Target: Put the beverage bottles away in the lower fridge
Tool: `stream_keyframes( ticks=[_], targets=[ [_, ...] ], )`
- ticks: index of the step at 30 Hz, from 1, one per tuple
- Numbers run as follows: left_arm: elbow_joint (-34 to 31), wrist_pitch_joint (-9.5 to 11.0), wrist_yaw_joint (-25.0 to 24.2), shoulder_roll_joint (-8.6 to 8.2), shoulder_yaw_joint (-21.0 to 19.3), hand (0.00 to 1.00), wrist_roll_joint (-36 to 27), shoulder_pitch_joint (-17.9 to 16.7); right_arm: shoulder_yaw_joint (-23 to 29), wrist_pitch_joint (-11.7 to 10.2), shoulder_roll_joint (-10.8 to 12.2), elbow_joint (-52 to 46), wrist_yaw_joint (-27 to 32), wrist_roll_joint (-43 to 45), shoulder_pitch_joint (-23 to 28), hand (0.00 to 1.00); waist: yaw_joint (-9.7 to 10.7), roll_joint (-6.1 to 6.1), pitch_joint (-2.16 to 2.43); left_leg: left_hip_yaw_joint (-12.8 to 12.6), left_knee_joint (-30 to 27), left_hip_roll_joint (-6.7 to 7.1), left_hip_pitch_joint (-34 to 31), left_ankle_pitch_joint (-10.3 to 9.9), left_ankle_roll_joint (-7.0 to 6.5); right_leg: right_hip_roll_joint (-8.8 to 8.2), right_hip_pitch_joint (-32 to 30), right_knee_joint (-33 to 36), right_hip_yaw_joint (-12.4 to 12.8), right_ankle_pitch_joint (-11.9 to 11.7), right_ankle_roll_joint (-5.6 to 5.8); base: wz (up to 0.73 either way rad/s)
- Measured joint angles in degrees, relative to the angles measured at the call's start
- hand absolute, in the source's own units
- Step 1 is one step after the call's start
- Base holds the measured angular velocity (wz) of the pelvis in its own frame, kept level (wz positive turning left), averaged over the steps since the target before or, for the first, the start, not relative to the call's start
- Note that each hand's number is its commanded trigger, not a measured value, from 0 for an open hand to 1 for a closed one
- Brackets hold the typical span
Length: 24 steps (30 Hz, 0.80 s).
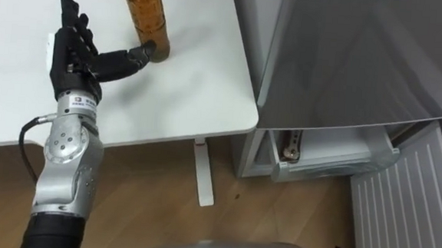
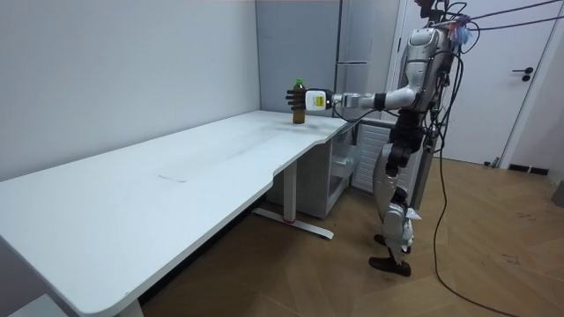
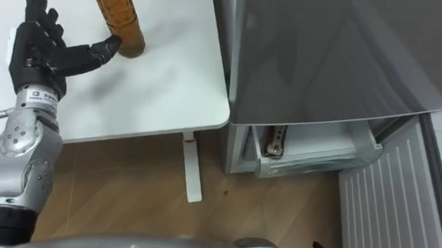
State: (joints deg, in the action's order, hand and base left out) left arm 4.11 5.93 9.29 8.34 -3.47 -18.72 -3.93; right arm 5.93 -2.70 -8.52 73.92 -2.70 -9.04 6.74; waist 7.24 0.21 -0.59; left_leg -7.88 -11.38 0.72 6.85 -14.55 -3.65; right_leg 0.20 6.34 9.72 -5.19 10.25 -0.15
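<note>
The clear plastic bottle of amber drink point(image 1: 145, 12) stands upright on the white surface point(image 1: 193, 84), near its edge closest to the fridge. In the room view its cap is green. The robot's left hand point(image 1: 75, 53), black with a silver wrist, reaches over the surface at about 8 o'clock from the bottle. The hand is released: its fingers point(image 1: 70, 11) are straight and point to 12 o'clock, apart from the bottle. The thumb point(image 1: 133, 55) stretches out to 3 o'clock, and its tip is in front of the bottle's middle without closing round it.

At 3 o'clock from the bottle, just past the surface's edge, stands the tall grey fridge point(image 1: 363, 56). At 5 o'clock from the bottle, the fridge's pale lower drawer point(image 1: 334, 158) is pulled out and open above the wooden floor point(image 1: 154, 204).

In the room view the robot stands upright on the wooden floor at the end of the surface, beside the fridge, with its left arm held out level toward the bottle.
</note>
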Motion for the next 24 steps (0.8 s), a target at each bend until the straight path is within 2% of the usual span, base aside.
stream_keyframes(
  ticks=[3,8,10,15,19,24],
  targets=[
    [0.73,-1.0,-0.04,0.13,-0.33,0.0,-2.15,1.58,0.05,0.33,-0.02,-0.09,0.05,0.7,0.02,0.0,0.14,-0.29,0.12,-0.09,-0.03,0.01,-0.03,0.02,-0.02,0.0,-0.21,0.04,0.4,0.0,0.0,-0.03],
    [8.77,-1.81,-0.07,1.63,-0.95,0.0,-4.44,9.55,0.43,0.85,-0.04,-0.18,0.52,2.86,0.12,0.0,0.42,-0.49,-0.02,-0.76,-0.17,-0.01,0.08,0.06,-0.05,0.01,-0.25,0.03,1.21,0.0,0.0,-0.07],
    [10.75,-1.87,0.01,1.99,-0.97,0.0,-4.78,10.84,0.43,0.93,-0.07,-0.29,0.77,3.61,0.15,0.0,0.42,-0.29,-0.11,-1.37,0.03,-0.06,0.49,0.06,-0.05,0.11,-0.23,0.05,1.93,-0.01,0.0,-0.18],
    [13.97,-1.94,0.03,2.57,-0.97,0.0,-6.05,11.8,0.99,1.1,-0.11,-0.56,0.88,5.36,1.22,0.0,1.3,0.2,-0.07,-1.54,0.46,-0.03,0.85,0.05,-0.05,0.14,-0.27,0.26,2.24,-0.01,0.01,-0.05],
    [16.62,-2.38,0.12,4.41,-0.99,0.0,-7.62,12.64,1.12,1.59,-0.25,-0.39,1.48,5.52,1.61,0.0,1.92,1.05,-0.3,-1.56,0.69,-0.05,0.85,0.05,-0.06,0.27,-0.39,0.69,2.72,-0.02,0.0,-0.04],
    [18.08,-3.18,0.25,5.75,-1.53,0.0,-10.61,14.39,2.26,1.73,-0.38,0.24,1.74,5.59,1.65,0.0,2.09,1.64,-0.09,-1.84,0.67,-0.06,1.23,0.07,-0.06,0.37,-0.34,0.86,3.28,-0.01,0.0,-0.07]
  ],
)
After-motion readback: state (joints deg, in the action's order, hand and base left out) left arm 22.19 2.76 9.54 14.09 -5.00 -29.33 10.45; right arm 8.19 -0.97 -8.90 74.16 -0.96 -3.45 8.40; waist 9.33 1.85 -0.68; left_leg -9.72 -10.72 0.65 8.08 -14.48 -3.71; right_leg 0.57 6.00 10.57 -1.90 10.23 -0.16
